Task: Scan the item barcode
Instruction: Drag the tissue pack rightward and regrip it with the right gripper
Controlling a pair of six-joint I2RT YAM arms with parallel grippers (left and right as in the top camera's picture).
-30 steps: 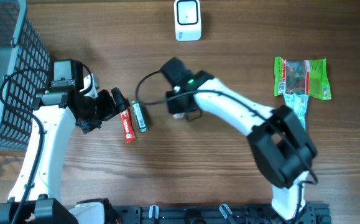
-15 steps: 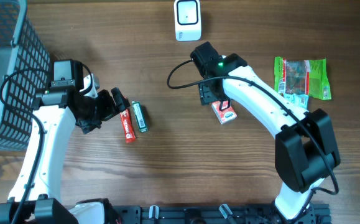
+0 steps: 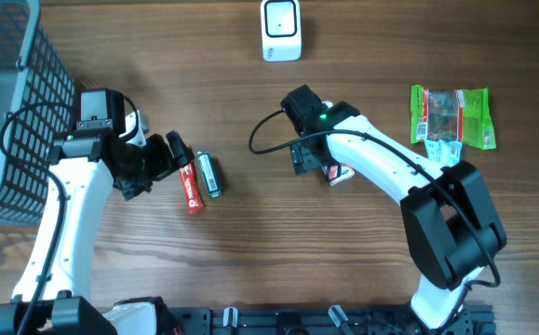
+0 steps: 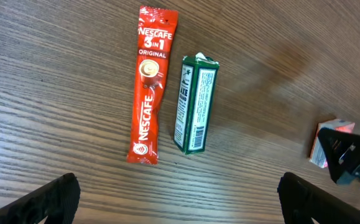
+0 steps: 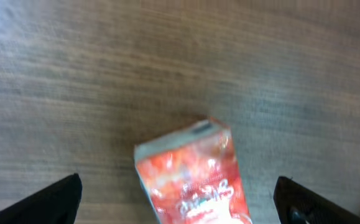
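Fingers wide open on both arms, nothing held. Right fingers (image 3: 308,156) hang over the small red carton (image 5: 189,171), which lies flat on the worktop (image 3: 250,270) and clear of both tips. Left fingers (image 4: 186,202) hover spread above the coffee stick and the green box.

Layout, big to small:
- grey mesh basket (image 3: 13,102) at far left
- green snack pack (image 3: 451,116) at far right, well apart from the rest
- white scanner (image 3: 280,30) at top centre
- red coffee stick (image 4: 148,93) and green box (image 4: 194,102) side by side, just apart, near the left arm
- red carton in the middle, below and a little right of the scanner, partly under the right arm from overhead

I take the carton as the scan item.

Handling, my read: light, stiff card, glossy print, so it could slip or dent if squeezed hard. I'd pinch across the two narrow long sides at mid-length and leave the broad faces free for the scanner. No barcode visible on it; the right wrist view is blurred, so which face carries it I cannot tell.

Versus earlier:
- A second ago the right arm reached further left, towards the green box, and only a bit of the carton showed from overhead.
- Half a second ago the carton was already lying in the open just below the right fingers.
- Now the arm has swung back a little and covers part of it.
- Left arm, stick and green box haven't moved.
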